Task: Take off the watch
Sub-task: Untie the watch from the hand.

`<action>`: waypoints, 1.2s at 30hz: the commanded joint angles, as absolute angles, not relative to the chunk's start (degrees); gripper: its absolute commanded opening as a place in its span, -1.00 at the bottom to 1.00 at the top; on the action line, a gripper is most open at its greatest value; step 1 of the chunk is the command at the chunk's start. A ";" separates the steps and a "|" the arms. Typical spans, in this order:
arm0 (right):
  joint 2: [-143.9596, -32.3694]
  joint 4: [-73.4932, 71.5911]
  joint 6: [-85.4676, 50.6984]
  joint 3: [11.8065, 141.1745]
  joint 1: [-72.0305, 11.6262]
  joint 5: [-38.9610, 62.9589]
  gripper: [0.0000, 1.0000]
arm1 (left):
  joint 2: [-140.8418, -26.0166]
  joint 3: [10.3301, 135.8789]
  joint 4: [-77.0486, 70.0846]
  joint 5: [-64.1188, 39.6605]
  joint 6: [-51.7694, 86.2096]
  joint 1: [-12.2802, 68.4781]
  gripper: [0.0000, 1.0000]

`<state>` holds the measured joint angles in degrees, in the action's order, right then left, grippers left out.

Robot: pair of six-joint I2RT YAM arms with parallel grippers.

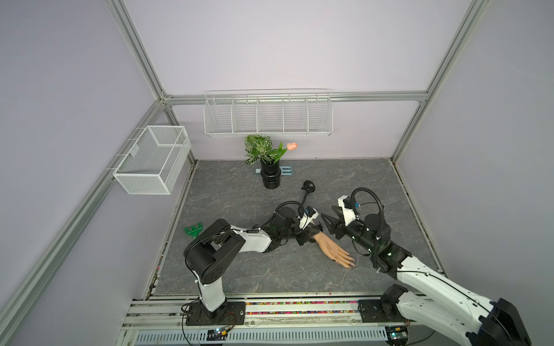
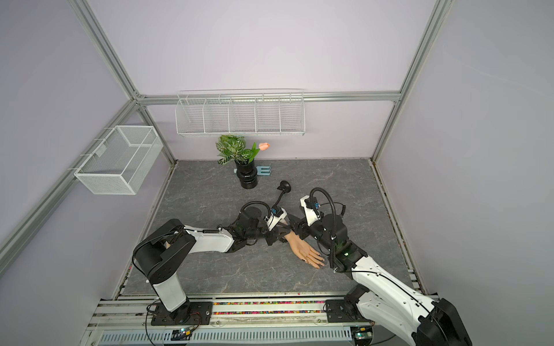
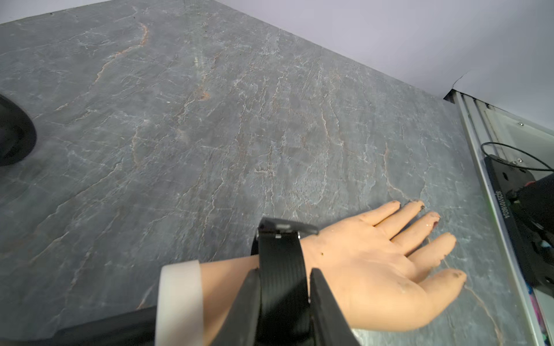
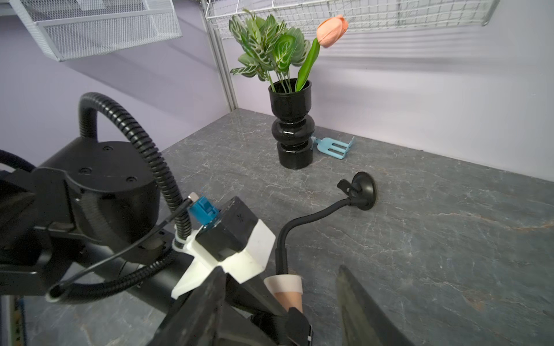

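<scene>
Pinches the left claw (image 3: 283, 274) narrow onto the strap of the watch (image 3: 281, 257), one finger against each edge of the band. Has the watch wrapped round the wrist of the mannequin hand (image 3: 374, 263), lying flat on the grey worktop (image 3: 209, 134) with fingers spread. Holds the right claw (image 4: 281, 269) wide apart and empty, just beside the taped forearm end of that hand. Shows a black bendy stalk (image 4: 299, 223) curving away from the hand's forearm end to a suction cup (image 4: 364, 190), with a black vase (image 4: 292, 134) farther beyond the hand.
</scene>
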<state>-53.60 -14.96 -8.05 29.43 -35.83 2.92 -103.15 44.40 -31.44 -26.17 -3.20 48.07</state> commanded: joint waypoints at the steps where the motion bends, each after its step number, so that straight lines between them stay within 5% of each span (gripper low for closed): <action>1: -57.01 -2.61 -9.34 32.53 -35.35 7.91 0.17 | -106.35 41.92 -29.08 -27.83 -2.33 48.52 -1.00; 8: -63.14 -2.46 -7.40 31.78 -33.38 4.06 0.10 | -105.71 42.01 -28.21 -27.81 -2.65 48.53 -1.00; 17: -70.51 -4.39 -7.40 34.08 -33.35 5.13 -0.22 | -104.94 41.99 -27.95 -27.34 -2.52 48.52 -1.00; 23: -71.15 -1.73 -8.41 35.38 -33.23 -6.41 -0.87 | -102.58 39.90 -30.04 -25.59 -2.05 48.46 -1.00; 30: -66.31 -0.42 -11.99 34.42 -31.15 -13.27 -0.87 | -95.28 30.75 -37.43 -16.54 -0.84 48.51 -1.00; 36: -68.80 -9.47 -12.20 32.83 -31.30 7.65 -0.84 | -96.73 29.91 -42.85 -17.16 0.83 48.50 -1.00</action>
<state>-67.46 -3.01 -10.94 33.39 -33.52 5.54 -95.57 31.22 -45.12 -19.49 -0.34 49.52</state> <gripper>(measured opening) 0.077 0.248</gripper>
